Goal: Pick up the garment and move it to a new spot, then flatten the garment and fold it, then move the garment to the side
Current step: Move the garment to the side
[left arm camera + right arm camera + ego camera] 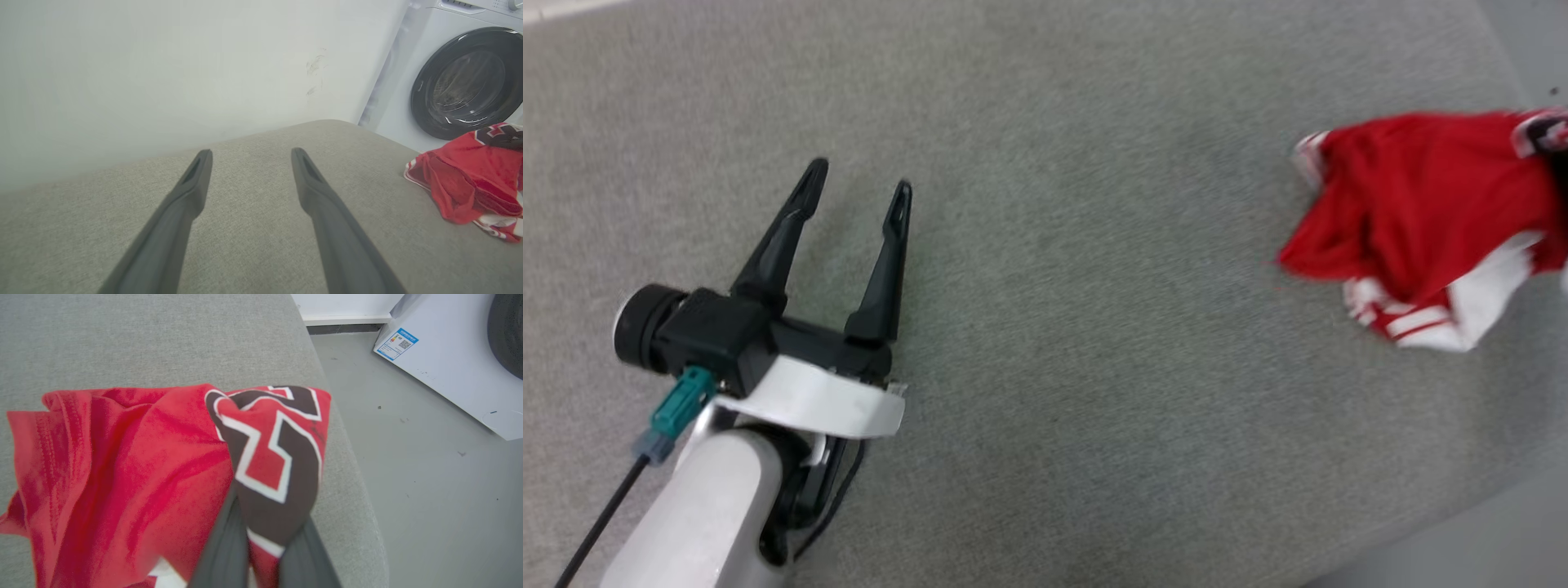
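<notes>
We observed the garment (1421, 204) lying bunched at the right edge of the grey cushion (1045, 327). Our right gripper (261, 555) had its jaws pinched on a fold bearing the black, white-outlined lettering. Our left gripper (859, 180) hovered over the cushion's left part, jaws spread and empty, well apart from the garment.

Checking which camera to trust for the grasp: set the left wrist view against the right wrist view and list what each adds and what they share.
Left wrist view adds: the left hand, open over bare grey cushion, a white wall, and the round door of the washing machine. Right wrist view adds: the right hand shut on the red jersey at its black, white-outlined number, the grey floor, and a blue label. Shared: jersey, cushion, washing machine.
</notes>
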### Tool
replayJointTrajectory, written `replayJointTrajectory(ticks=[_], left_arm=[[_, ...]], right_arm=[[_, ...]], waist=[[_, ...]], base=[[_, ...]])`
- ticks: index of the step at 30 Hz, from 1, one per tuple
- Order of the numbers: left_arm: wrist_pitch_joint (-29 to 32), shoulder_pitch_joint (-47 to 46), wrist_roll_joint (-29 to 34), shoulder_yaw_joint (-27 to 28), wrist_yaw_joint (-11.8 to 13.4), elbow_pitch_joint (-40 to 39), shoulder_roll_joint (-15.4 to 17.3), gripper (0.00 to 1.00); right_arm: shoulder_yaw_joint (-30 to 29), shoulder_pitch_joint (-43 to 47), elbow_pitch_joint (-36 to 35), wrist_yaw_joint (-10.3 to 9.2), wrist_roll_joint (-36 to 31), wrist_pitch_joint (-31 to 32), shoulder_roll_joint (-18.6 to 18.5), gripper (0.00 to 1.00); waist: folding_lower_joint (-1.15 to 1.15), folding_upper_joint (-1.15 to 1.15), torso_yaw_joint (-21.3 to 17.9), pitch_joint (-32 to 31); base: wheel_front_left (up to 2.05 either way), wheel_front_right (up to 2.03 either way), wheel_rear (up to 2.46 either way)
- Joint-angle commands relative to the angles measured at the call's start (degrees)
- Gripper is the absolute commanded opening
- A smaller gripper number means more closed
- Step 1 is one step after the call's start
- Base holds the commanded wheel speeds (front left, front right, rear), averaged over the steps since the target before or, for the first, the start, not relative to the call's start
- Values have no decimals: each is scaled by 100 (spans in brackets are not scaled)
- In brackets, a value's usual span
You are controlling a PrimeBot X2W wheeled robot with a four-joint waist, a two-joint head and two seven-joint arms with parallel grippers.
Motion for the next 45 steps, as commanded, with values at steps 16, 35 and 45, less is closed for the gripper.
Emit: replayJointTrajectory(ticks=[16, 35, 45], left_arm=[[-203, -454, 24, -199, -224, 363, -158, 100], [-459, 1361, -382, 270, 296, 806, -597, 100], [-469, 2022, -407, 490, 450, 682, -542, 100]], right_arm=[[-652, -658, 2008, -7, -557, -1558, -248, 100], [-1998, 1685, 378, -6, -1020, -2354, 162, 100], [-2204, 3223, -1854, -6, -1553, -1772, 1741, 100]], waist=[[-1, 0, 653, 525], [-1, 0, 1209, -1667], [-1, 0, 1545, -2073]], base=[[0, 0, 0], [0, 0, 0], [0, 0, 0]])
